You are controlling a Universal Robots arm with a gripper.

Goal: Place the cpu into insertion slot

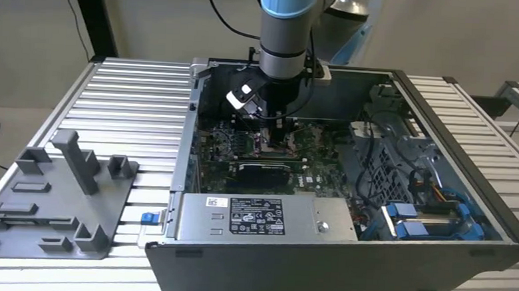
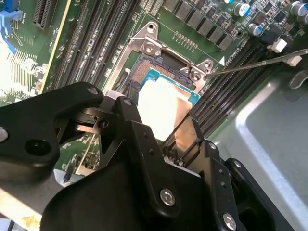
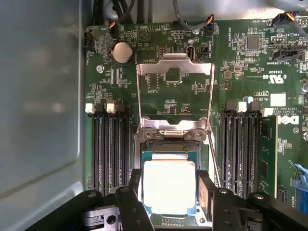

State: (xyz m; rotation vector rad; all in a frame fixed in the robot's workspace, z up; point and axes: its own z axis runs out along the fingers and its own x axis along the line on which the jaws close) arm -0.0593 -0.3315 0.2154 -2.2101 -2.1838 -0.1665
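Location of cpu [image 3: 169,185]: flat and face up inside the metal frame of the insertion slot [image 3: 173,134], bright silver lid with a green rim, seen in both wrist views.
Seating: looks level and square to the socket; whether fully bedded or just above the contacts, cannot tell.
Gripper [image 3: 171,180]: closed down to the chip's width, fingers [image 3: 207,192] pressed to two opposite edges, cpu held between them.
Key relation: cpu directly beneath the gripper, centred between the pads and over the socket opening; square outline, so no long axis, only edges to keep parallel with the frame, and they look parallel.
Arm: single arm, reaching straight down into the computer case [image 1: 324,269].
Load plate [image 3: 174,58]: swung open on its hinge, lying back over the circuit board [image 3: 144,38], clear of the chip.
Wire lever [image 2: 260,60]: released, angled away from the socket corner.
Memory slots [image 3: 111,144]: dark parallel rows on both sides of the socket, just beside it, untouched.
Surroundings, exterior view, dial centred on the gripper [image 1: 274,123]: long black block [image 1: 258,167] near at 6 o'clock; grey box with white label [image 1: 256,215] farther at 6 o'clock; blue drive clips [image 1: 415,224] at 4 o'clock; grey fixture tray [image 1: 52,201] well apart at 8 o'clock, outside the case on the ribbed table [image 1: 129,92].
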